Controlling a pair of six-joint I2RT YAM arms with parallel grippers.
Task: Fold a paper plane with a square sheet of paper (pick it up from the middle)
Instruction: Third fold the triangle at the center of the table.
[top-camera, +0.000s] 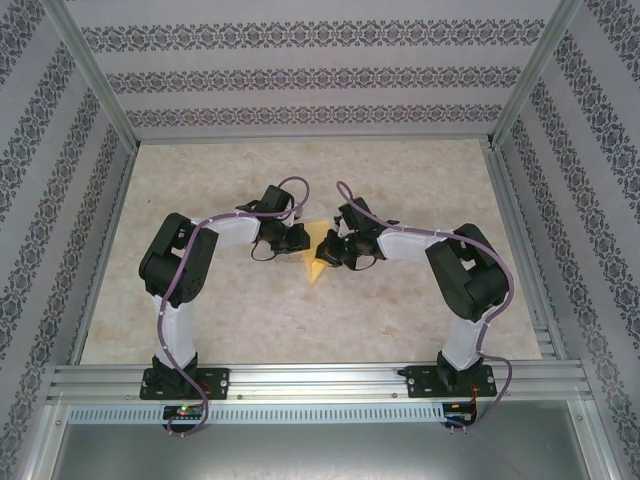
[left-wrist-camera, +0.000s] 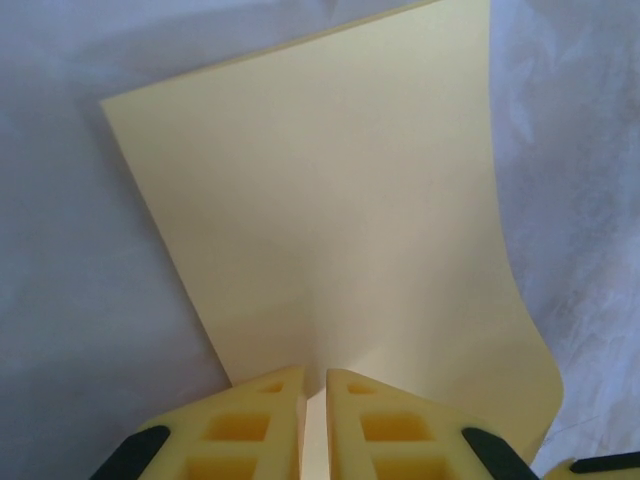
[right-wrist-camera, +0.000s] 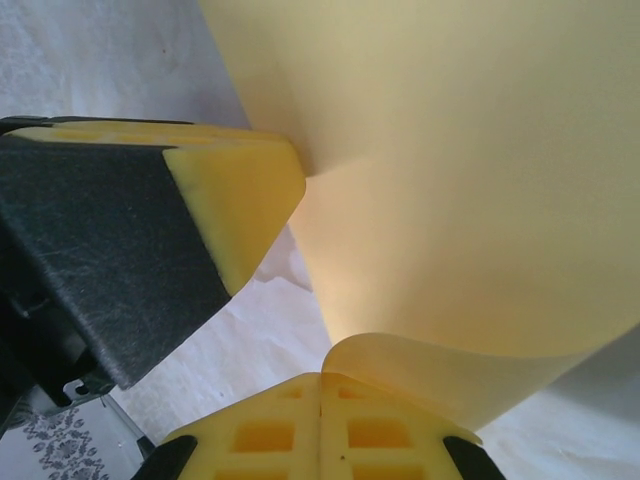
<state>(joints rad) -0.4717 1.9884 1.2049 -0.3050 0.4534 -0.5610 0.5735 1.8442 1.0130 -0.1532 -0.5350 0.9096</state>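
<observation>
The left gripper's yellow fingers stand almost together, with only a thin slit between them, and the near edge of the square sheet of paper runs into that slit, but they are not yet pinching it. From there the sheet stretches straight away from the fingertips, longer than it is wide in this view, its right side bowed and one far corner sharp at the upper left.

The right gripper has its fingers pressed fully together. A curled edge of the sheet springs up right at the tips, caught between them. Above the curl the sheet rises as a broad wall, and a pad of the left gripper presses a dent into it.

From above, the sheet hangs between the two grippers over the middle of the tabletop. Its visible part is a narrow wedge running far to near, its point toward the near edge.
</observation>
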